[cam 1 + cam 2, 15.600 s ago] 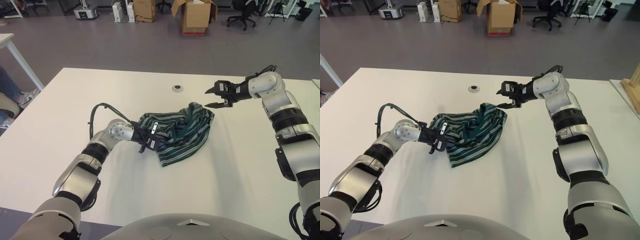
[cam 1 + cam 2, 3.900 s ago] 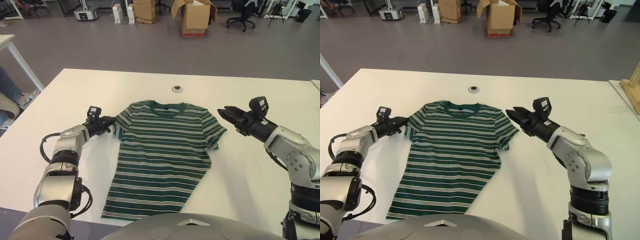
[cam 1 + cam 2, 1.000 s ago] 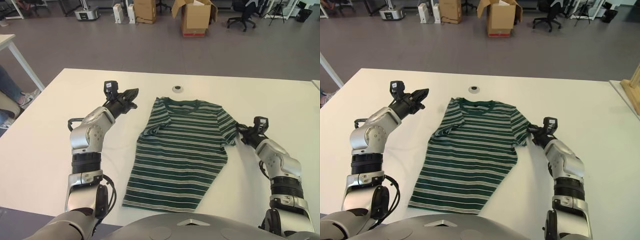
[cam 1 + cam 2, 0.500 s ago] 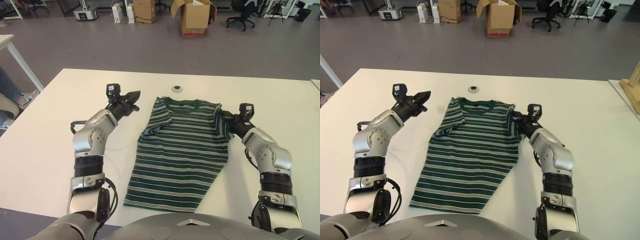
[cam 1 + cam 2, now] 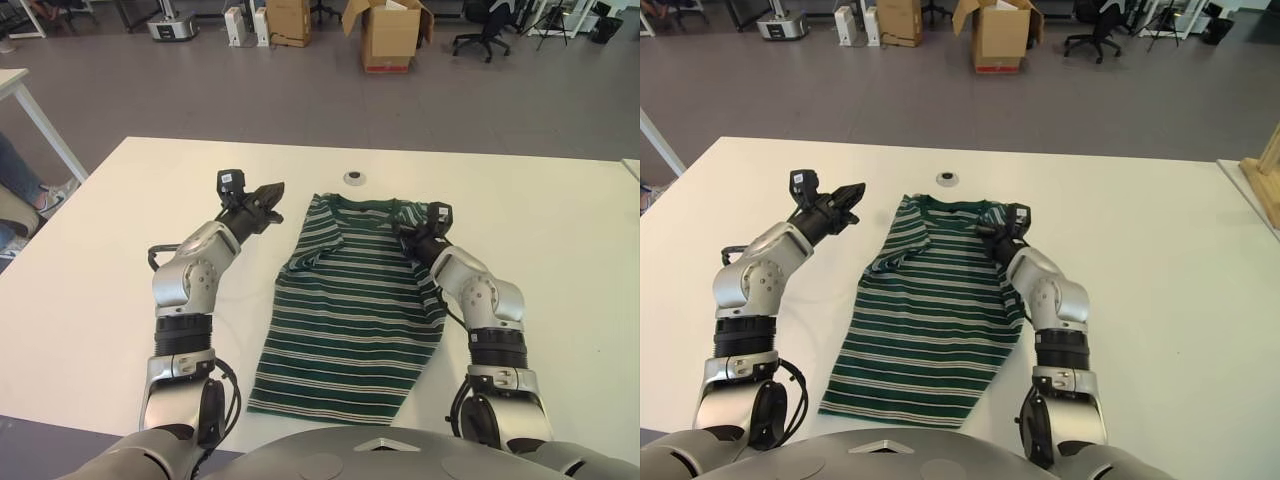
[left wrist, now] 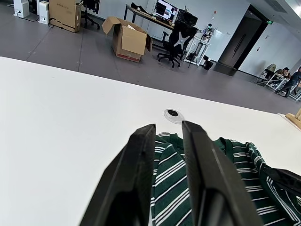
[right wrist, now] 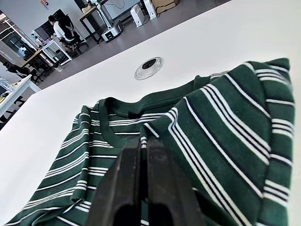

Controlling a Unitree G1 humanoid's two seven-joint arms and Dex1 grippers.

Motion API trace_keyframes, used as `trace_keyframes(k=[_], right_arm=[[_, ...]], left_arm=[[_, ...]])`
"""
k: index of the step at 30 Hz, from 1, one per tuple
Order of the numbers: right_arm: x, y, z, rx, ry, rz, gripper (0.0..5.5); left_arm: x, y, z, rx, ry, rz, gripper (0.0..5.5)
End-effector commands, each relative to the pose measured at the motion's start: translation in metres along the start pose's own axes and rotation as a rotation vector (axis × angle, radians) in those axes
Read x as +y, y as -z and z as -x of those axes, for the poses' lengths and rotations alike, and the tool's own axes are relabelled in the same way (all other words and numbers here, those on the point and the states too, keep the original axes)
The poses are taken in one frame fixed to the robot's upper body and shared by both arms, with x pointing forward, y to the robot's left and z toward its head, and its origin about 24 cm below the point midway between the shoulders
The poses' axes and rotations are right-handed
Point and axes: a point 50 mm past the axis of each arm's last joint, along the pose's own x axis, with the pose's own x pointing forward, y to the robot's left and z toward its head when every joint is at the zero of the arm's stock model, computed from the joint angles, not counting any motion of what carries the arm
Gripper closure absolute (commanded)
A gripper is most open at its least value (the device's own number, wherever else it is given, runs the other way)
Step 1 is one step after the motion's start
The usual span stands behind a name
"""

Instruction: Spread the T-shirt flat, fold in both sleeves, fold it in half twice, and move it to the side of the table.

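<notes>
The left gripper (image 5: 268, 194) hung above the bare table (image 5: 100, 300) at about 10 o'clock from the shirt's middle, just beside the shoulder, its two fingers (image 6: 136, 174) a little apart with nothing between them. That looked like a parked pose: clear of the cloth, so nothing on that side would be dragged. The T-shirt (image 5: 350, 300) lay flat across the middle of the table, collar toward 12 o'clock, where a round cable grommet (image 5: 354, 178) sat just beyond it, and hem toward 6 o'clock. Its left sleeve (image 5: 300, 262) already lay turned in over the body, leaving that edge nearly straight, which probably explains why the left arm had no cloth to hold. At about 1 o'clock from the shirt's middle the right gripper (image 5: 408, 232) was low over the chest, fingers pinched together on the right sleeve (image 7: 244, 108), whose cloth rose in a fold over them. Holding the sleeve by its edge and carrying it toward the centre line would lay it flat on the body; judged from this, sleeve folding was nearly done, and both halvings and the move aside remained.
</notes>
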Motion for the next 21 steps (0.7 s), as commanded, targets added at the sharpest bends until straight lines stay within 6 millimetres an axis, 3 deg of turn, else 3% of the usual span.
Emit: trace_keyframes(k=[1,4,6,8,10,12,14,18,21], right_arm=[[0.020,-0.004,-0.008,-0.012,-0.077,-0.031,4.86],[0.034,-0.018,-0.003,-0.069,-0.178,-0.109,4.34],[0.031,-0.039,0.011,-0.154,-0.217,-0.131,4.34],[-0.002,-0.066,0.039,-0.225,-0.091,0.147,4.34],[-0.030,-0.072,0.071,-0.166,0.012,0.494,4.34],[-0.049,-0.059,0.096,-0.025,0.016,0.819,4.34],[-0.059,-0.039,0.116,0.134,-0.085,1.046,3.98],[-0.066,-0.004,0.145,0.317,-0.373,1.425,3.27],[-0.065,0.023,0.166,0.341,-0.573,1.542,2.64]], left_arm=[[0.002,0.001,0.001,0.000,-0.015,-0.005,4.47],[0.002,0.003,0.001,0.009,-0.013,-0.008,4.47],[0.002,0.004,0.000,0.028,0.012,-0.044,4.47],[0.010,-0.003,0.008,0.025,0.095,-0.266,4.47],[0.023,-0.010,0.024,0.055,0.219,-0.597,4.47],[0.040,-0.002,0.049,0.193,0.406,-1.024,4.47],[0.052,0.019,0.079,0.381,0.672,-1.321,4.30],[0.061,0.041,0.107,0.497,0.931,-1.419,3.68],[0.056,0.054,0.120,0.474,1.076,-1.453,3.09]])
